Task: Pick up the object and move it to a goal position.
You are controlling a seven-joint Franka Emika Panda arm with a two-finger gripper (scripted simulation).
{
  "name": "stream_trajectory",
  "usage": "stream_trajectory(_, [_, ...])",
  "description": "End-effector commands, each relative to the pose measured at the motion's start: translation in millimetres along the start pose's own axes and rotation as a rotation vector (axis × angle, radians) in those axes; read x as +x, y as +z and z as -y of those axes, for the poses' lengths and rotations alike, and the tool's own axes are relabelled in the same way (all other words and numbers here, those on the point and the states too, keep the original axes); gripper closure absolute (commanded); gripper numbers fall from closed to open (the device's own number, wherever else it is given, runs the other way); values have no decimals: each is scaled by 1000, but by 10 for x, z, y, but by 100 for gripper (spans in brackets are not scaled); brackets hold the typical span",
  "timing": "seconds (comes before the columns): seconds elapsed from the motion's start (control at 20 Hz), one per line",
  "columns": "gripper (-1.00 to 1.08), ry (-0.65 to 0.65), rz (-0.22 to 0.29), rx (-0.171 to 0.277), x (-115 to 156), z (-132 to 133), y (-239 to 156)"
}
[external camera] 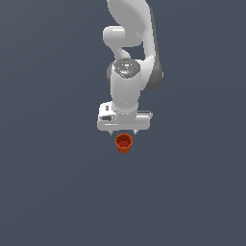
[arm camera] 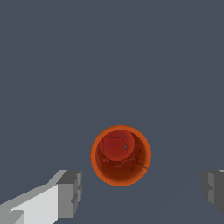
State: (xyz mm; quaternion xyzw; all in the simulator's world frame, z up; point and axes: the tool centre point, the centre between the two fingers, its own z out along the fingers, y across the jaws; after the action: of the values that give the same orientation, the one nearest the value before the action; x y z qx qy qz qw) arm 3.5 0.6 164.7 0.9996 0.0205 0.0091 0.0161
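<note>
The orange-red tapered cup (external camera: 124,143) stands upright on the grey floor, round rim up, darker red inside. In the wrist view the cup (arm camera: 120,155) is seen from above, its rim whole. My white gripper (external camera: 124,131) hangs just above and behind the cup in the exterior view. Its two fingers are spread wide: in the wrist view one fingertip (arm camera: 70,192) and the other (arm camera: 213,190) stand far apart, with the gripper's middle (arm camera: 141,191) just off the cup's rim. The gripper holds nothing.
The plain dark grey floor (external camera: 57,192) runs all round the cup. The white arm (external camera: 129,43) rises behind the gripper in the exterior view. No goal marker shows.
</note>
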Motion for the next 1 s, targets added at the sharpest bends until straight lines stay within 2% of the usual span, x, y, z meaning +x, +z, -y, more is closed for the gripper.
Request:
stream_trajectory(0.0, [-20, 0, 0, 0, 0, 0, 0])
stream_trajectory(0.6, [-20, -18, 0, 13, 13, 90, -29])
stream_trajectory(0.95, [-20, -59, -24, 24, -2, 120, 54])
